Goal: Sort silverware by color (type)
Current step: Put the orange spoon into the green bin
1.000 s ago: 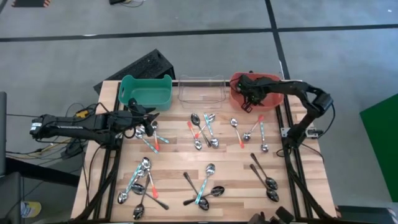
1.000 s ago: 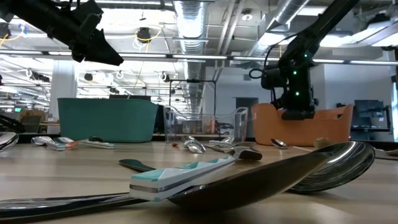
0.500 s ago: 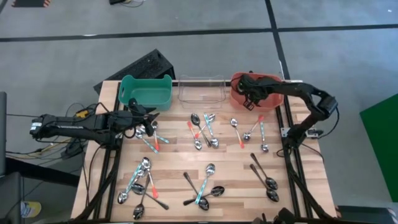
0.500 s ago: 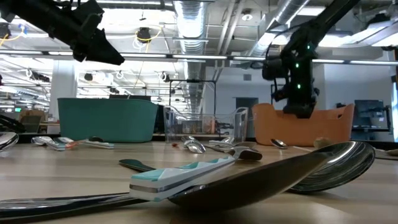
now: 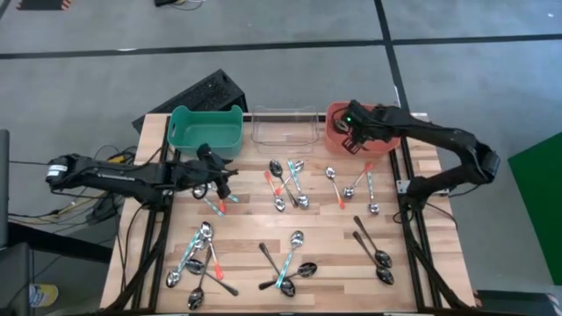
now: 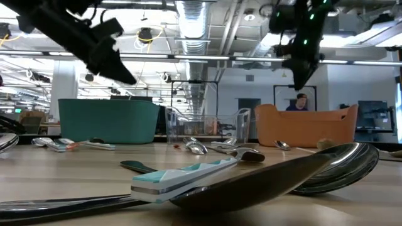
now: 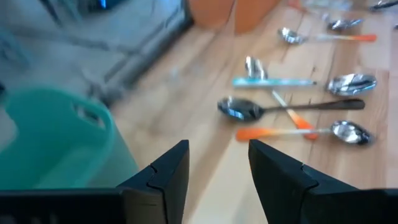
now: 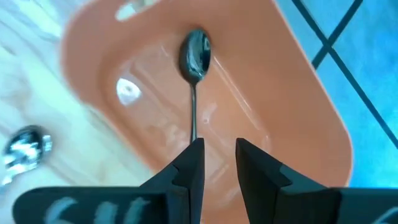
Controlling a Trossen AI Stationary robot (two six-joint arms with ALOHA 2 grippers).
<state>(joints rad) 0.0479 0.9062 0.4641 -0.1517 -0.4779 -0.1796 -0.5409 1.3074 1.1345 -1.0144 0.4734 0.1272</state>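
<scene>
Many spoons lie loose on the wooden table point(image 5: 246, 228), with orange, teal or dark handles. My left gripper point(image 5: 221, 182) hangs open above the table in front of the teal bin point(image 5: 205, 129). It stands over a small group of spoons point(image 5: 215, 204), and a dark-handled one point(image 7: 286, 109) and an orange-handled one point(image 7: 298, 132) lie just ahead of it. My right gripper point(image 5: 356, 140) hangs open high over the orange bin point(image 5: 338, 118). One spoon point(image 8: 194, 56) lies on that bin's floor, below the fingers.
A clear bin point(image 5: 284, 125) stands between the teal and orange bins along the far edge. Spoon clusters lie mid-table point(image 5: 288, 184), right of middle point(image 5: 351, 186), near left point(image 5: 198, 259), near middle point(image 5: 285, 263) and near right point(image 5: 373, 246). A person shows in the room behind point(image 6: 303, 102).
My right gripper has risen from inside the orange bin to well above its rim. My left gripper has moved toward the table's right edge and a little down, out over the spoons in front of the teal bin.
</scene>
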